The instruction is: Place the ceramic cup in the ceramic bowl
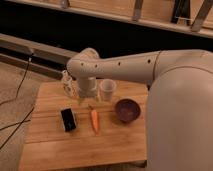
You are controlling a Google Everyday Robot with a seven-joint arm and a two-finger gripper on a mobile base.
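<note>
The white ceramic cup (107,90) stands upright on the wooden table (50,145), at its back middle. The dark purple-maroon ceramic bowl (127,110) sits to the right of the cup and a little nearer, and looks empty. My white arm reaches in from the right and bends down over the table's back. My gripper (86,96) hangs just left of the cup, close beside it, well above the table.
A small clear glass bottle (66,83) stands left of the gripper. An orange carrot (94,120) lies in front of the gripper. A black rectangular block (68,119) lies left of the carrot. Cables run along the floor at the left.
</note>
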